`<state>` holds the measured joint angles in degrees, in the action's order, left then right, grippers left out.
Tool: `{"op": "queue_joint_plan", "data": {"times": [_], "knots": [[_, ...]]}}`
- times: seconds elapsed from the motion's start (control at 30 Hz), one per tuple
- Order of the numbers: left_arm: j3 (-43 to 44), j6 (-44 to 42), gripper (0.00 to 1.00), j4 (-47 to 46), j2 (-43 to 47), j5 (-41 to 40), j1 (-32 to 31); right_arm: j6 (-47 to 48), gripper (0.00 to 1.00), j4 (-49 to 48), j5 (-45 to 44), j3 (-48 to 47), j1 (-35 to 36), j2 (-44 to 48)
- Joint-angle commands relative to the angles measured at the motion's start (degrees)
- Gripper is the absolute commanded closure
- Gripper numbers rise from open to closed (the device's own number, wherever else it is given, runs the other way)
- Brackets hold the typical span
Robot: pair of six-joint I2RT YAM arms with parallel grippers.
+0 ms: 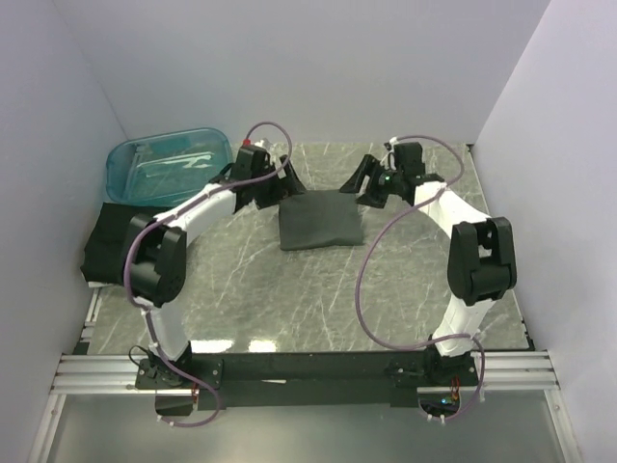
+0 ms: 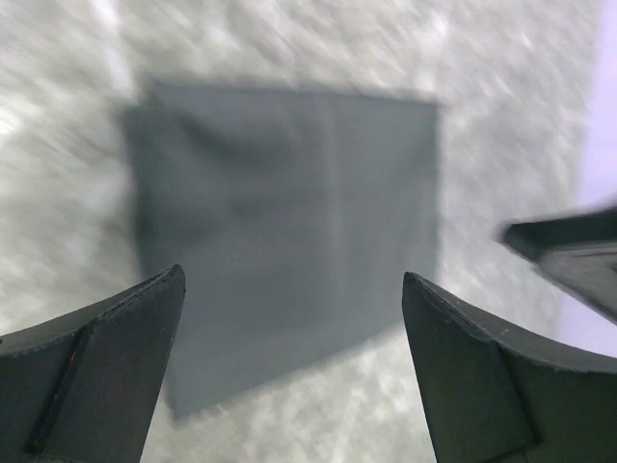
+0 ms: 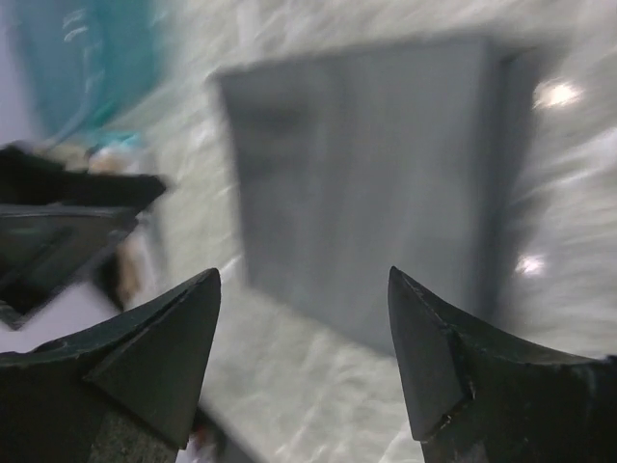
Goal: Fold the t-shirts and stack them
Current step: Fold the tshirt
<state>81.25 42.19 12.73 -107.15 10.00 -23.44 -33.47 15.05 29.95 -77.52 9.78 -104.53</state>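
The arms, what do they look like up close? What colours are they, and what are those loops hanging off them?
The left arm and right arm match: white tube-like links joined by chunky black joint housings. A mauve cable loops loosely along each. The left gripper and right gripper each have two matte black, wedge-shaped fingers tapering to blunt tips.

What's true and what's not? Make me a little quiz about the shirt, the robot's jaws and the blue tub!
1. The folded t-shirt lies on the table, between the two arms' ends. True.
2. The left gripper has its jaws shut on the t-shirt. False: the jaws stand open above it, holding nothing.
3. The right gripper has its jaws open. True.
4. The teal tub stands at the table's right side. False: it is at the far left, apart from the t-shirt.
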Motion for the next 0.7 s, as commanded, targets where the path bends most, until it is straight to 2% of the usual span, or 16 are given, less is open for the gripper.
{"op": "queue_joint_plan", "data": {"times": [0.0,0.1,0.3,0.43,0.67], "knots": [[-7.74,5.42,0.01,-10.49,3.7,6.43,-1.34,-8.09,0.21,-16.94,13.18,8.41,2.87,1.88],[-12.6,8.78,0.01,-17.46,3.53,10.29,-1.6,-8.63,0.19,-19.17,13.12,9.57,6.38,0.47],[-16.38,11.33,0.01,-19.67,0.46,12.41,-1.87,-10.47,0.19,-21.46,10.65,13.88,5.87,-4.62],[-18.76,11.51,0.01,-19.5,-0.34,11.89,-1.87,-10.03,0.19,-22.87,8.11,18.97,5.86,-5.07],[-19.74,10.02,0.01,-17.84,1.51,9.87,-1.96,-7.75,0.18,-21.03,6.34,20.04,5.69,-6.74]]}}
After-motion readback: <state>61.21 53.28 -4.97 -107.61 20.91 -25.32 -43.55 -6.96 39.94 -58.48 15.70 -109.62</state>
